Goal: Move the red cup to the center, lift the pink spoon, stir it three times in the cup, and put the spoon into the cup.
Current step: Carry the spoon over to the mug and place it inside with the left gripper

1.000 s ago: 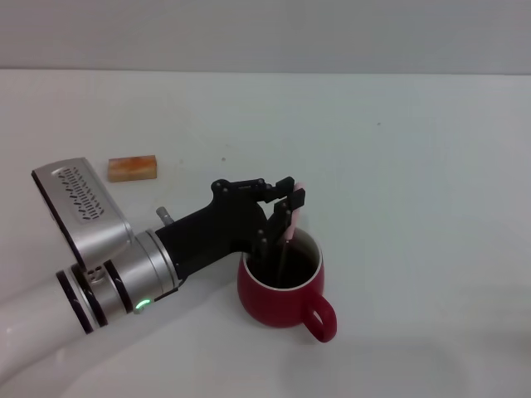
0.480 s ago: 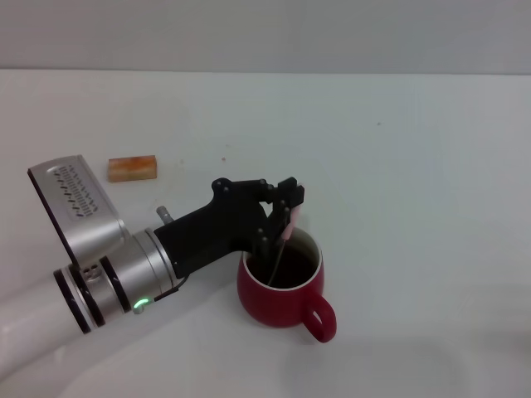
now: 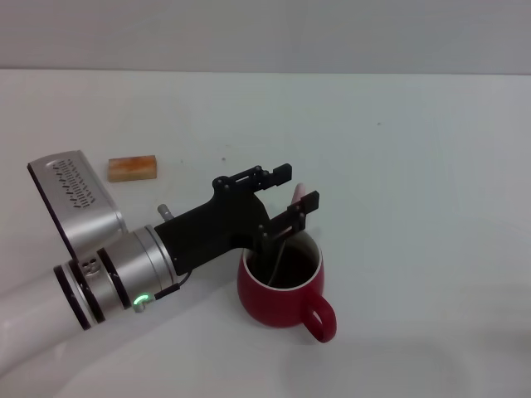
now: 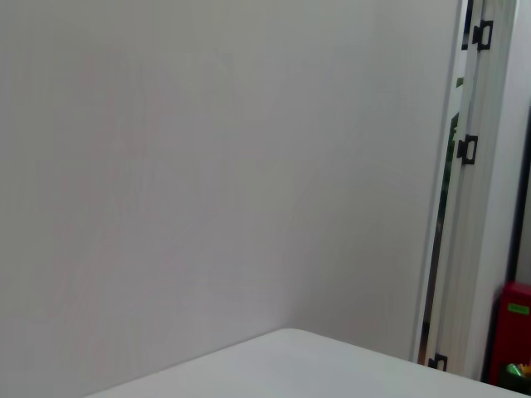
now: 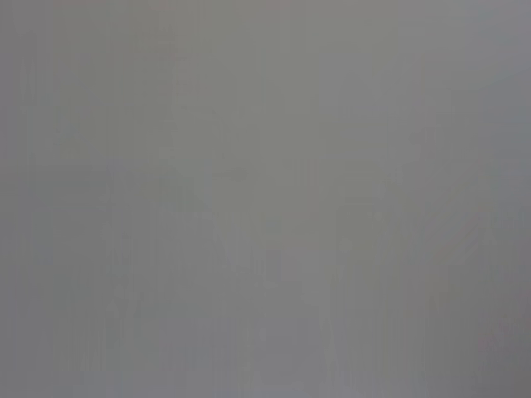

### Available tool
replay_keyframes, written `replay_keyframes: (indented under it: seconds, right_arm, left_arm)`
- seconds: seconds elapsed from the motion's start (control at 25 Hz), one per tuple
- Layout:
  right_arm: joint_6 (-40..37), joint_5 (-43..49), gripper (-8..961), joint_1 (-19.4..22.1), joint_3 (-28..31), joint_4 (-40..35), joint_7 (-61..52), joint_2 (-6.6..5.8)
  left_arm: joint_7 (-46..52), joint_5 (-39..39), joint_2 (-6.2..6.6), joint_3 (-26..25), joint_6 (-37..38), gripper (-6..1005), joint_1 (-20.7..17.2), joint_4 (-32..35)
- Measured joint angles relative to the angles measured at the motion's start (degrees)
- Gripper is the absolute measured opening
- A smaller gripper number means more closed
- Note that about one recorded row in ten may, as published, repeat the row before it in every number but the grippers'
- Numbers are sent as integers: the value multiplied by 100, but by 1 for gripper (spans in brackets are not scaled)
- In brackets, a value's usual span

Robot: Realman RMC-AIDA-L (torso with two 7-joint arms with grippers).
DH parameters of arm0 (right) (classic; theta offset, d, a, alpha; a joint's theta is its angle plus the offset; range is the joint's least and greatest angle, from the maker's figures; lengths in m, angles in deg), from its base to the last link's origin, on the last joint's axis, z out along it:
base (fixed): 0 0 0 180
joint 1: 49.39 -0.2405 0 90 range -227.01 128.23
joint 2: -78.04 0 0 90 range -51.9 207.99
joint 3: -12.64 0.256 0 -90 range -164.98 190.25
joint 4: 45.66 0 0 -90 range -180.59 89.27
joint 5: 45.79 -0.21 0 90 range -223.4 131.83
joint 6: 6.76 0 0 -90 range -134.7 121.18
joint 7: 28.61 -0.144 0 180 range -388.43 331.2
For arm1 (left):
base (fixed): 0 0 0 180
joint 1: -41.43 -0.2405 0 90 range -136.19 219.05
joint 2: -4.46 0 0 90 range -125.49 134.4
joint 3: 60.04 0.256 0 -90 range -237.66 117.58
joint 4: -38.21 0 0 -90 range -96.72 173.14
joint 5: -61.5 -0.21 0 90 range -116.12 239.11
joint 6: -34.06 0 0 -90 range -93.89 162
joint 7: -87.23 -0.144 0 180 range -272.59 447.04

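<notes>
The pink spoon point(image 3: 286, 236) leans in the red cup point(image 3: 280, 283), handle toward 1 o'clock; the left tool point(image 3: 294, 189) gapes wide around its tip.

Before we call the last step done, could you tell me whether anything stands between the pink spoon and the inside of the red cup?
Nothing visible does. The pink spoon already leans inside the red cup, below the left gripper, whose jaws are open.

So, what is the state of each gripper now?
Left gripper: open above the red cup, pink spoon released inside.
Right gripper: not in view.
</notes>
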Motion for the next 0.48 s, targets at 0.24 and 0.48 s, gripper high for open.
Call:
replay_keyframes:
  seconds: [0.24, 0.48]
  right_arm:
    - [0, 0, 326, 4, 0, -7, 0, 0]
    - [0, 0, 327, -1, 0, 3, 0, 0]
  left_arm:
    - [35, -1, -9, 7, -36, 588, 34, -31]
    - [41, -8, -29, 108, -206, 594, 66, -32]
